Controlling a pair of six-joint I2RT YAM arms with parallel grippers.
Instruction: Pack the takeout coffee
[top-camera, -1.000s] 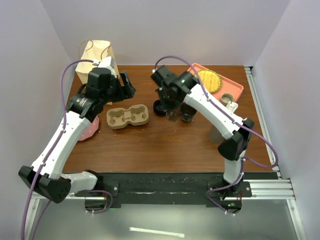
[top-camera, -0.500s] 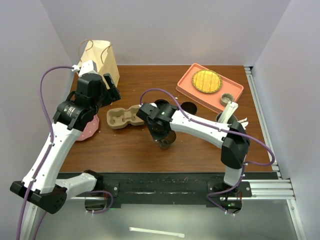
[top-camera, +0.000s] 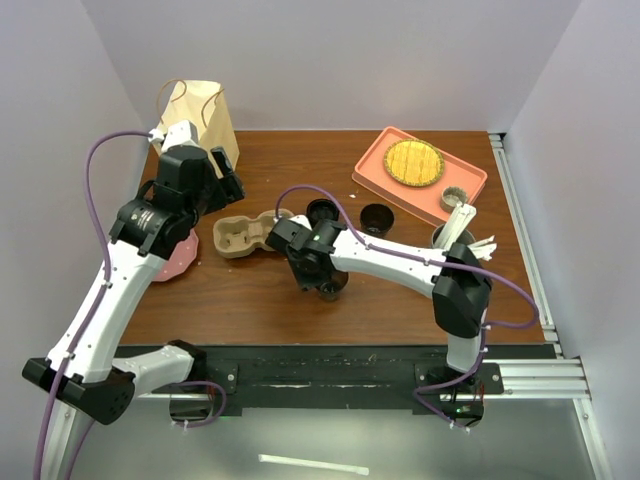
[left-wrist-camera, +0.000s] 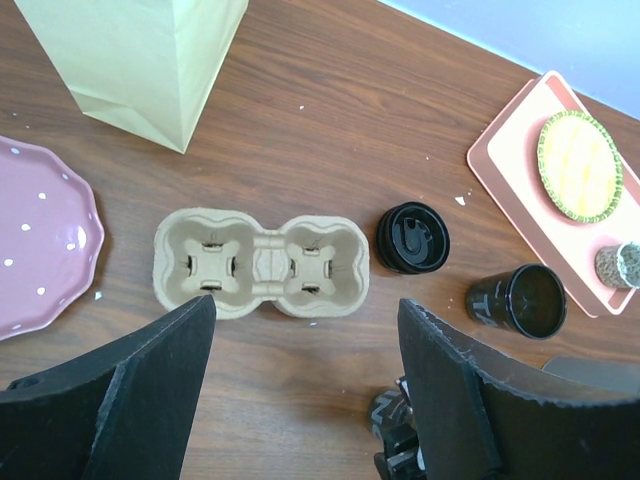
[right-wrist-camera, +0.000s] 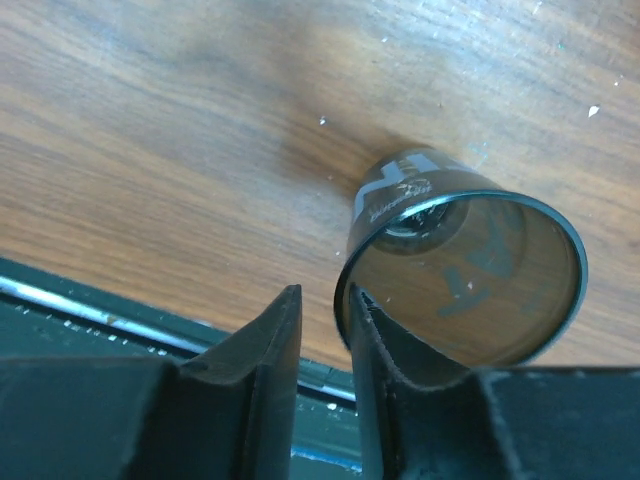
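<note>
My right gripper (top-camera: 322, 280) is letting go of a lidless small black cup (top-camera: 333, 287) on the table's front middle. In the right wrist view one finger (right-wrist-camera: 385, 350) is inside the cup's rim (right-wrist-camera: 460, 290) and the other outside, with a sliver of gap. A second open black cup (top-camera: 377, 218) stands behind it, also in the left wrist view (left-wrist-camera: 528, 300). A round black lid (top-camera: 322, 211) lies beside it. The tan pulp carrier (top-camera: 245, 235) is empty. My left gripper (top-camera: 222, 185) hovers open above the carrier (left-wrist-camera: 262, 264).
A paper bag (top-camera: 195, 115) stands at the back left. A pink plate (top-camera: 178, 258) lies left of the carrier. An orange tray (top-camera: 470, 180) with a yellow disc is at the back right. A grey cup of white utensils (top-camera: 452, 230) stands by the right arm.
My right gripper carried one black cup from the back group to the front middle. My left arm drew back to the left and now holds still.
</note>
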